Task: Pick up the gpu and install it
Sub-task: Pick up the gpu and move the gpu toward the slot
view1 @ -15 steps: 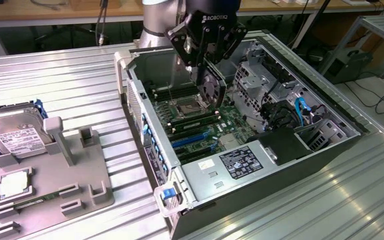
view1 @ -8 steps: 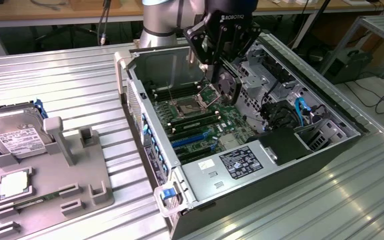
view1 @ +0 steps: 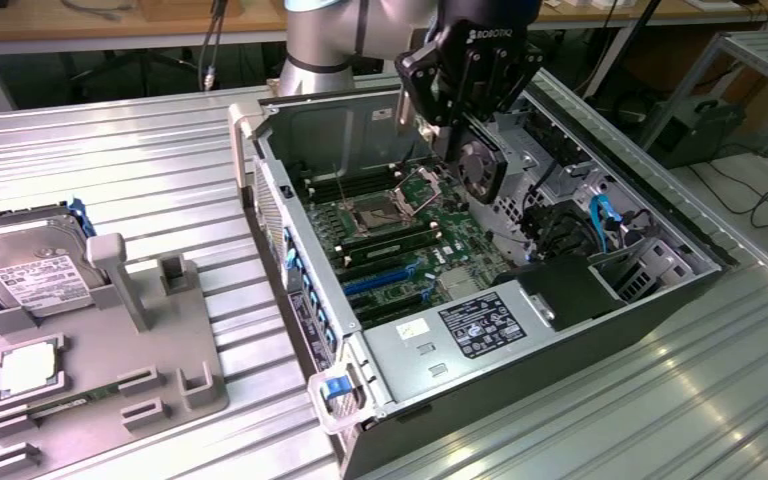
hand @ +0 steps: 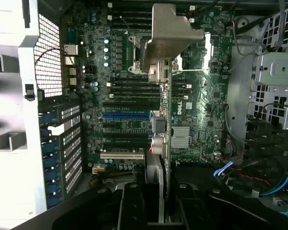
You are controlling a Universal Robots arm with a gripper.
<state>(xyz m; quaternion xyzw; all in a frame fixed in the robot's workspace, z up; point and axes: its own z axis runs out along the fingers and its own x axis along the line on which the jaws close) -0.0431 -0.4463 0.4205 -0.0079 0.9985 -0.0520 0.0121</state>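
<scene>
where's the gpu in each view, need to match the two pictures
Exterior view: the gpu hangs in the gripper above the open computer case, in the upper middle of the picture.
Wrist view: the gpu is seen edge-on, reaching from the gripper out over the motherboard, silver bracket at the far end.
Shared landmark: the blue slot on the motherboard.

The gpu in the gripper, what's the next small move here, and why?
Probably bring the card's edge in line with the blue expansion slot before any lowering. The gripper is shut on the gpu, which hangs over the open case above the motherboard. It is not seated in any slot, and its edge does not run along the blue one.
</scene>
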